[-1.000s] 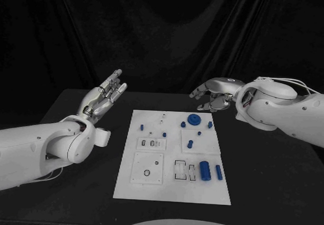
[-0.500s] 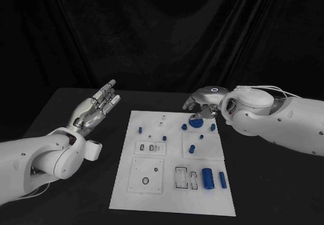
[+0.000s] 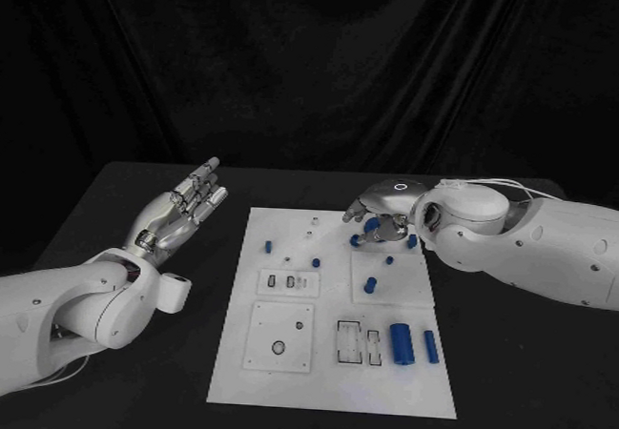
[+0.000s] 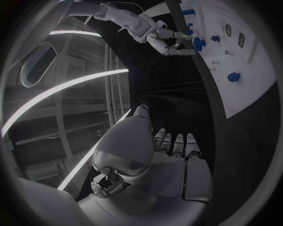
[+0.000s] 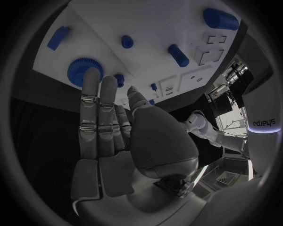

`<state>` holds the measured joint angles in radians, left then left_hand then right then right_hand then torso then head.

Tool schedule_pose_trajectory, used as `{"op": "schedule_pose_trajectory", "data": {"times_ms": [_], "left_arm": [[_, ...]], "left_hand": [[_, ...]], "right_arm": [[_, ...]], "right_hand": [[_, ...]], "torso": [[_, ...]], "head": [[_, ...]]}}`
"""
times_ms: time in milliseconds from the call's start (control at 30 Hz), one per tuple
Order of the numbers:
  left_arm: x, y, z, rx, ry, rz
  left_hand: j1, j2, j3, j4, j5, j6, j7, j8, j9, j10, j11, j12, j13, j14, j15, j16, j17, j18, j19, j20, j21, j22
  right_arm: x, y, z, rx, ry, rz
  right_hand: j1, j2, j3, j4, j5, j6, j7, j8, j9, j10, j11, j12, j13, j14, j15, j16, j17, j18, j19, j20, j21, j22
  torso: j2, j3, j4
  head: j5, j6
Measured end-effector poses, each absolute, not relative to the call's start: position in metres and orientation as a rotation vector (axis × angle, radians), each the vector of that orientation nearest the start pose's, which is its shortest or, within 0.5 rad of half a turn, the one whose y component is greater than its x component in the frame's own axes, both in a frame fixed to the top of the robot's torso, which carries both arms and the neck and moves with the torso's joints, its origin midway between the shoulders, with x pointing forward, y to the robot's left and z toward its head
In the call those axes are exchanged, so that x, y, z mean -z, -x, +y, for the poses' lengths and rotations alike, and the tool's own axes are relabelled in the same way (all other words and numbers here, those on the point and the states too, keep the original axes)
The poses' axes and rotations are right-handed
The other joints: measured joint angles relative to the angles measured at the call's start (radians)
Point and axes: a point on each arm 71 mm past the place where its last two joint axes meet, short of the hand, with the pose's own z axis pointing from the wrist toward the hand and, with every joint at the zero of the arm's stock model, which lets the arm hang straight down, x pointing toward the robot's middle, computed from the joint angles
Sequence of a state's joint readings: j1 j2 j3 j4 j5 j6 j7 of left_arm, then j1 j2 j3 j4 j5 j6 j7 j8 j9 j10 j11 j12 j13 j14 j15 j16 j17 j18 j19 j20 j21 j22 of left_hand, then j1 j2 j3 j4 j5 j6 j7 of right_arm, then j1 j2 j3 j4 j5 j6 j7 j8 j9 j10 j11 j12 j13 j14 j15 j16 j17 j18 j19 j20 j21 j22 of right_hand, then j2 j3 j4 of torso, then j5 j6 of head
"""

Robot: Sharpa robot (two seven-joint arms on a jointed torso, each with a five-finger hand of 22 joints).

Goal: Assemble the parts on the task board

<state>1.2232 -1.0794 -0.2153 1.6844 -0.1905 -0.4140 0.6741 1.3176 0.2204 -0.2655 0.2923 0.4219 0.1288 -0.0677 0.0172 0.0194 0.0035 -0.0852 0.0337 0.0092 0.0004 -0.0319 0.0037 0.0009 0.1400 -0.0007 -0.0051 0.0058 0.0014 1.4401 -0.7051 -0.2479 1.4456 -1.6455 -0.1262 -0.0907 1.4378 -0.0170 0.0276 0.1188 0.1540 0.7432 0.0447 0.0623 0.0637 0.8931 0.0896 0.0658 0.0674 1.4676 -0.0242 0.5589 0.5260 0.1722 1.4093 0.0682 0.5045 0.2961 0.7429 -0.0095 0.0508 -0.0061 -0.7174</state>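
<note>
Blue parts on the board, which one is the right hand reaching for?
The toothed blue gear at the board's far end; the right hand hovers over it, unlike the plain pegs.

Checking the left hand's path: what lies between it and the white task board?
Only bare black table lies between the open left hand and the white task board, in the head view.

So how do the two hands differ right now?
The left hand is raised beside the board, fingers straight and apart, over bare table. The right hand reaches over the board's far end, fingertips at the blue gear. Both hold nothing.
</note>
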Motion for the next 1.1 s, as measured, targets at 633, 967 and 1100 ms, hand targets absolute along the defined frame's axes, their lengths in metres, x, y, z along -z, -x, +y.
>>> {"op": "schedule_pose_trajectory", "data": {"times_ms": [633, 967, 1100], "left_arm": [[0.194, -0.432, 0.278, 1.446, 0.799, 1.318], [0.195, -0.433, 0.280, 1.452, 0.799, 1.322], [0.195, -0.434, 0.280, 1.453, 0.799, 1.324]], "left_hand": [[0.013, 0.006, 0.006, 0.000, 0.036, 0.012, 0.020, 0.000, 0.000, 0.002, 0.017, 0.000, 0.000, 0.000, 0.000, 0.000, 0.000, 0.000, 0.001, 0.020, 0.000, 0.000], [0.018, 0.010, 0.006, 0.000, 0.050, 0.012, 0.027, 0.000, 0.000, 0.000, 0.021, 0.000, 0.000, 0.000, 0.000, 0.000, 0.001, 0.000, 0.000, 0.029, 0.000, 0.000], [0.022, 0.006, 0.011, 0.000, 0.057, 0.012, 0.027, 0.000, 0.000, 0.000, 0.027, 0.000, 0.000, 0.000, 0.000, 0.000, 0.001, 0.000, 0.000, 0.029, 0.000, 0.000]], "right_arm": [[0.172, -0.510, -0.154, -0.450, 0.626, 1.726], [0.183, -0.514, -0.152, -0.451, 0.621, 1.731], [0.188, -0.516, -0.152, -0.455, 0.617, 1.728]], "right_hand": [[0.021, -0.004, 0.054, -0.035, 0.140, 0.114, 0.020, 0.003, 0.005, 0.032, 0.009, 0.000, -0.001, -0.026, -0.001, 0.046, 0.040, 0.000, -0.062, 0.005, 0.077, 0.093], [0.027, 0.003, 0.089, -0.039, 0.140, 0.161, 0.034, 0.008, 0.007, 0.073, 0.014, 0.000, -0.001, -0.038, 0.006, 0.063, 0.049, 0.000, -0.084, 0.012, 0.106, 0.127], [0.027, 0.003, 0.094, -0.036, 0.138, 0.166, 0.032, 0.008, 0.007, 0.083, 0.014, 0.000, -0.001, -0.039, 0.007, 0.065, 0.050, 0.000, -0.088, 0.015, 0.112, 0.137]], "torso": [[-0.005, -0.0038, -0.0011], [-0.012, -0.0051, -0.0025], [-0.014, -0.0055, -0.0020]], "head": [[0.000, -0.022], [0.005, -0.036], [0.006, -0.039]]}}
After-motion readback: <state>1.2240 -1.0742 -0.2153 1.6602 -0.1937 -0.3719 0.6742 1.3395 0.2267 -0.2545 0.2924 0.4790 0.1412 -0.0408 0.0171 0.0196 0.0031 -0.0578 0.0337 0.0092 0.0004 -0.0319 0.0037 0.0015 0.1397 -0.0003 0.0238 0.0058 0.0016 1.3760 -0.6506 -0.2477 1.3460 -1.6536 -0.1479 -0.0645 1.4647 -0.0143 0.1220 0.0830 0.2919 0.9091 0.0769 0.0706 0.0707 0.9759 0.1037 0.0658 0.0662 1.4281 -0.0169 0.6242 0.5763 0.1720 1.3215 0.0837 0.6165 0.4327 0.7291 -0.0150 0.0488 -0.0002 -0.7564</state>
